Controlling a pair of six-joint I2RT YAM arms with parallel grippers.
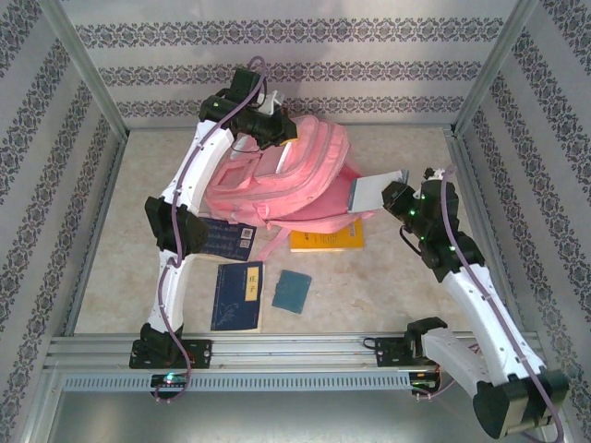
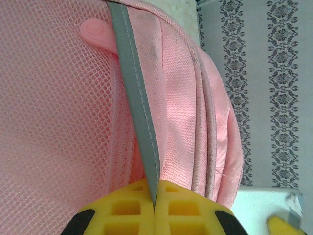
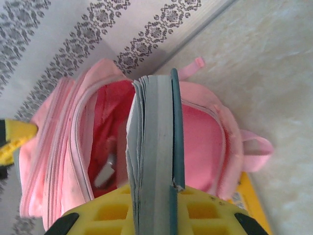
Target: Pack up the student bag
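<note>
1. Student bag (image 1: 295,175): pink; laid on its side on the table (image 1: 397,295), far centre, near the back wall. In the right wrist view its main compartment (image 3: 200,132) is seen unzipped and gaping, and a pale object (image 3: 105,174) is seen inside.
2. Left gripper (image 1: 268,125): placed at the far end of the bag. In the left wrist view its yellow fingers (image 2: 122,208) are seen clenched on the bag's grey reflective strip (image 2: 139,112), beside pink mesh.
3. Right gripper (image 1: 395,196): held at the bag's right side. A teal-covered book (image 3: 154,137) is grasped edge-on between its fingers (image 3: 110,213), in front of the open compartment; whether the book has entered the opening cannot be told.
4. Yellow book (image 1: 328,242): laid flat, partly covered by the bag.
5. Dark blue book (image 1: 238,295): laid flat on the near side of the bag.
6. Second dark blue book (image 1: 223,238): partly hidden by the left arm and the bag.
7. Small teal item (image 1: 291,291): laid just beside the nearer blue book.
</note>
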